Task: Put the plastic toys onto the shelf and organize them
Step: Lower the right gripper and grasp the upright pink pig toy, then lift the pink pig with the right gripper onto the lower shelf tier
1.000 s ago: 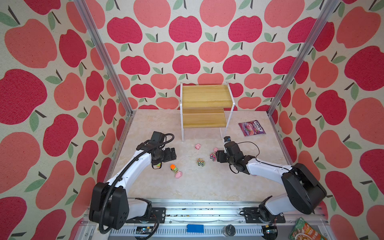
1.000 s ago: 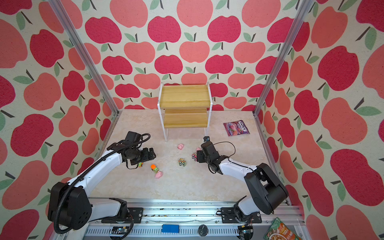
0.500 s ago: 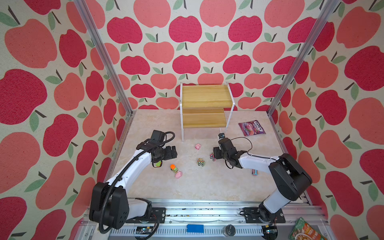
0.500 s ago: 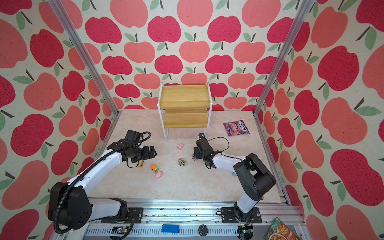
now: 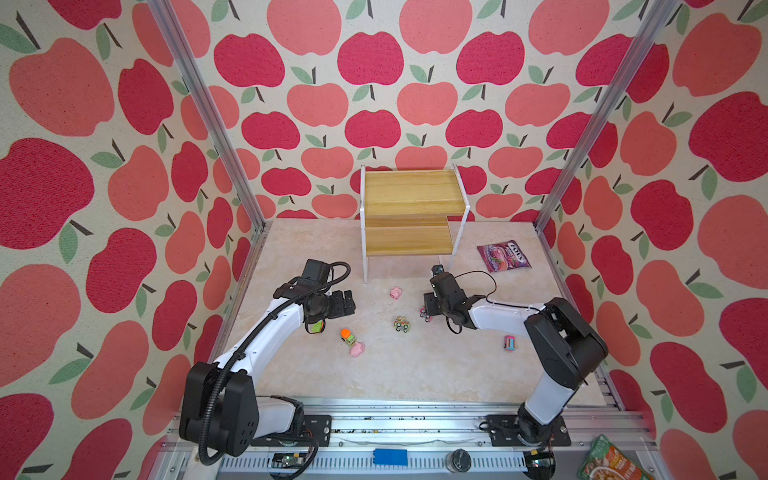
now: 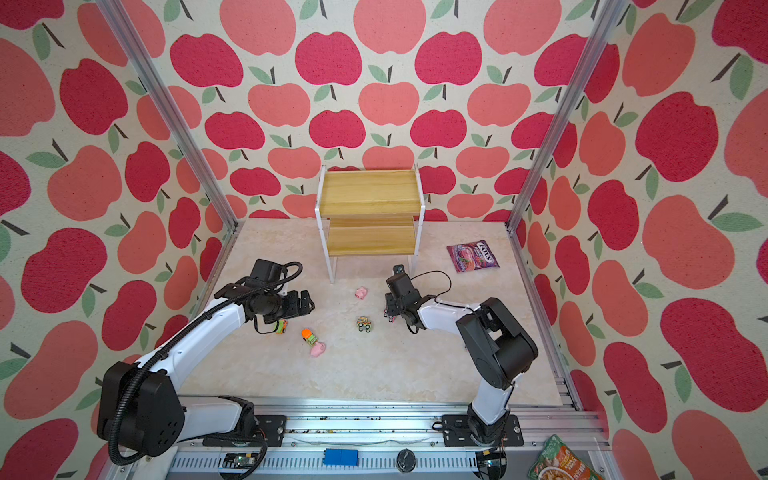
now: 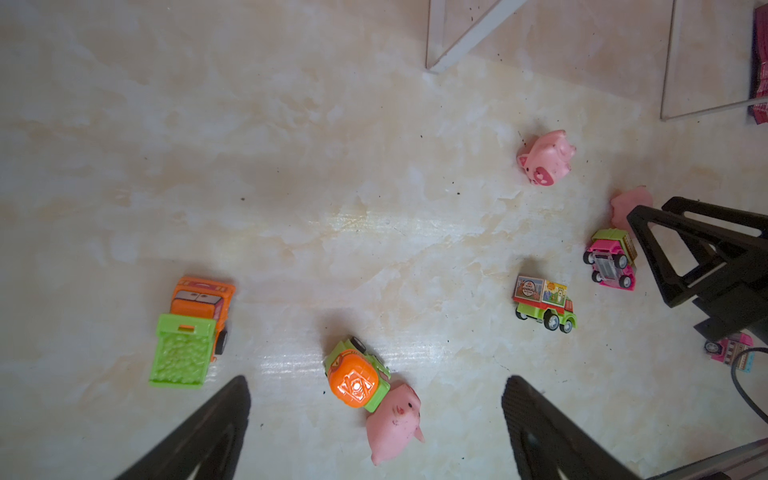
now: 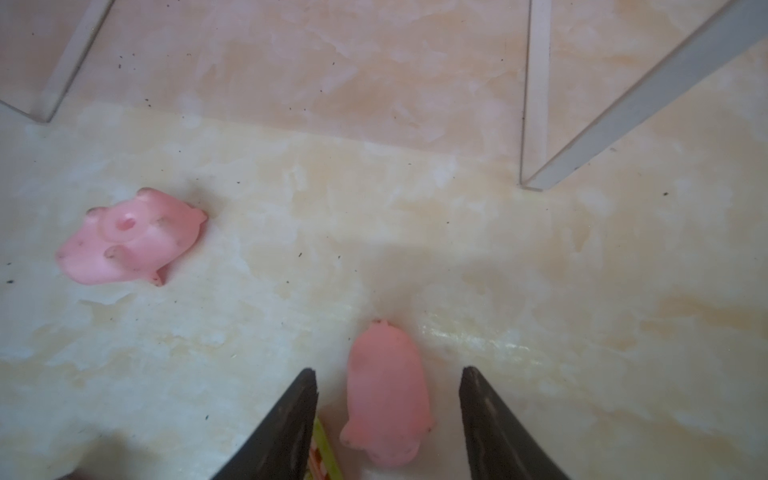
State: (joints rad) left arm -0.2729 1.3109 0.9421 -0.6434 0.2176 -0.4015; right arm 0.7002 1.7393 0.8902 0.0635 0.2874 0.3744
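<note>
The shelf [image 5: 407, 216] [image 6: 370, 208] stands at the back, both boards bare. My right gripper [image 8: 388, 370] [image 5: 428, 305] is open around a pink pig [image 8: 388, 395] lying on the floor, with a gap on each side. A second pig [image 8: 133, 237] [image 5: 396, 293] lies on its side nearby. An upturned pink car [image 7: 611, 259] sits beside the right gripper. My left gripper [image 7: 376, 380] [image 5: 343, 303] hangs open above an orange mixer car [image 7: 356, 380] [image 5: 348, 336] touching a pig [image 7: 395, 424] [image 5: 357, 349]. An orange truck [image 7: 191, 332] and a striped car [image 7: 544, 303] [image 5: 402, 323] stand apart.
A purple candy bag [image 5: 503, 257] lies to the right of the shelf. Another pink car [image 5: 510, 343] sits by the right arm's elbow. The shelf's white legs [image 8: 623, 112] stand just beyond the right gripper. A snack packet [image 5: 611, 461] lies outside the front rail.
My right arm has swung to the left and its gripper has come farther back, over the pig. The left arm has hardly moved.
</note>
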